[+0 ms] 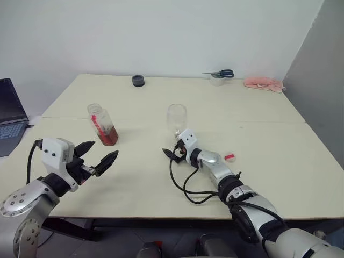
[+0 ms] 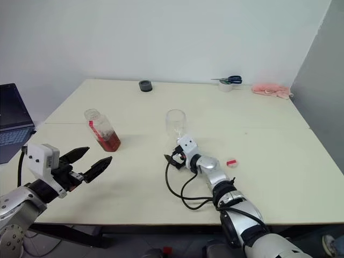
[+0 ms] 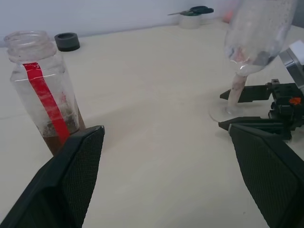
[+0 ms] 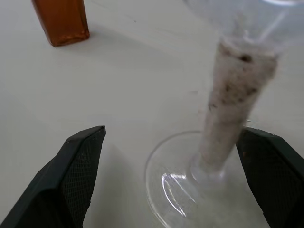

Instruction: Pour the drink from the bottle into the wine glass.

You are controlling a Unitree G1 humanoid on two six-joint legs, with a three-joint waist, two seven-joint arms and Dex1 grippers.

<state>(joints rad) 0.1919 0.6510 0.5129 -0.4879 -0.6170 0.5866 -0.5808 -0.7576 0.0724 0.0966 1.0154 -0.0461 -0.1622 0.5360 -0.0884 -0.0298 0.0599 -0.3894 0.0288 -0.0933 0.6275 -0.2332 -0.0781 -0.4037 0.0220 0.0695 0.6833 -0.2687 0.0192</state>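
The bottle [image 1: 102, 124] stands uncapped on the left of the table, with a red stripe down its side and the reddish-brown drink [image 1: 109, 137] in its lower part. In front of it my left gripper [image 1: 99, 157] hangs open and empty, apart from the bottle [image 3: 42, 95]. Near the table's middle stands the wine glass [image 1: 176, 118], upright and empty. My right gripper [image 1: 173, 151] is open at its base. The whitish stem [image 4: 235, 95] stands between the two fingers, closer to one finger [image 4: 273, 175], and I see no contact.
A small red-and-white cap [image 1: 229, 157] lies to the right of my right arm. At the back are a black round object [image 1: 138, 80], scissors on a white tub [image 1: 219, 76] and a pink cloth [image 1: 263, 84]. A laptop [image 1: 11, 118] sits far left. A black cable [image 1: 188, 189] loops near the front edge.
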